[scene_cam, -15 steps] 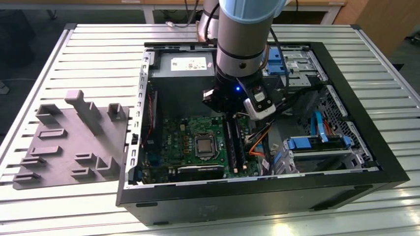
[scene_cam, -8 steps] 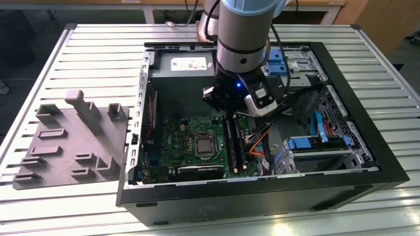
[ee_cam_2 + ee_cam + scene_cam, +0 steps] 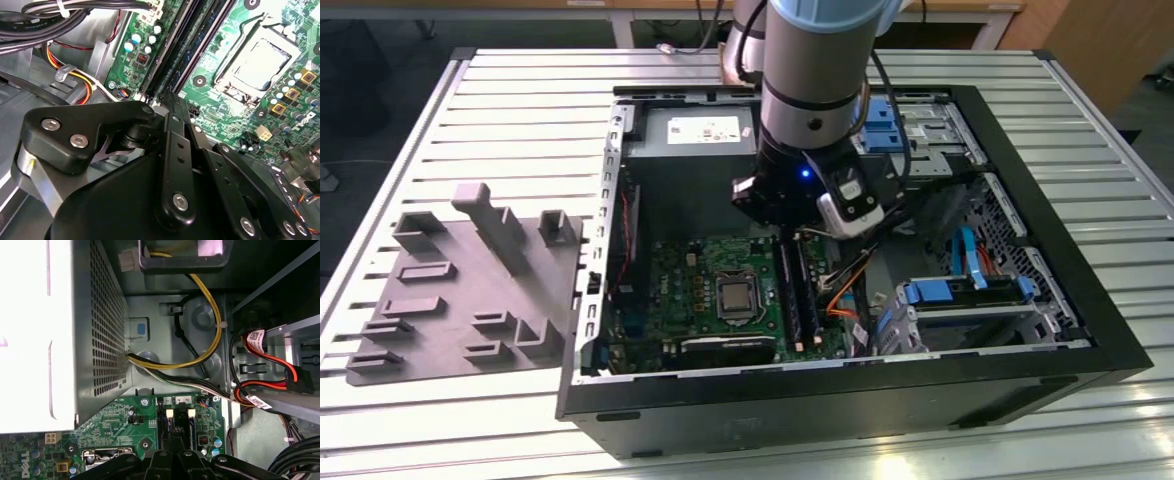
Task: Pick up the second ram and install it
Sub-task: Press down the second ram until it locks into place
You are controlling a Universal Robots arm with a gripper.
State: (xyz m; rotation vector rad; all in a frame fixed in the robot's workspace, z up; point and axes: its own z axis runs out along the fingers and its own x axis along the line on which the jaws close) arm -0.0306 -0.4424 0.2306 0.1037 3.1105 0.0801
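Black linkage of the gripper point(image 3: 172, 107) is seen nearest the lens in the second wrist view, its links drawn together over the memory slots point(image 3: 187, 50) at the edge of the motherboard point(image 3: 240, 20). The pincer is shut, but whether anything is clamped in it cannot be told.

In the exterior view the gripper point(image 3: 790, 240) is lowered inside the open computer case point(image 3: 1067, 330), directly above the slots point(image 3: 798, 295), beside the processor socket point(image 3: 738, 297). Long dark strips are noted in the slots, but whether one of them is the second ram point(image 3: 790, 285), seated or half seated, cannot be settled. The step in hand is judged to be the installing: the stick being pressed down into its slot. Straight downward pressure is called for, with the stick kept parallel to the rails so that it does not bind.

Orange and yellow cables point(image 3: 847, 290) are noted just beside the slots on the exterior view's right, and may be snagged. A power supply box point(image 3: 60, 330) is seen close by in the first wrist view. A grey parts holder point(image 3: 460, 285) lies outside the case, well apart.
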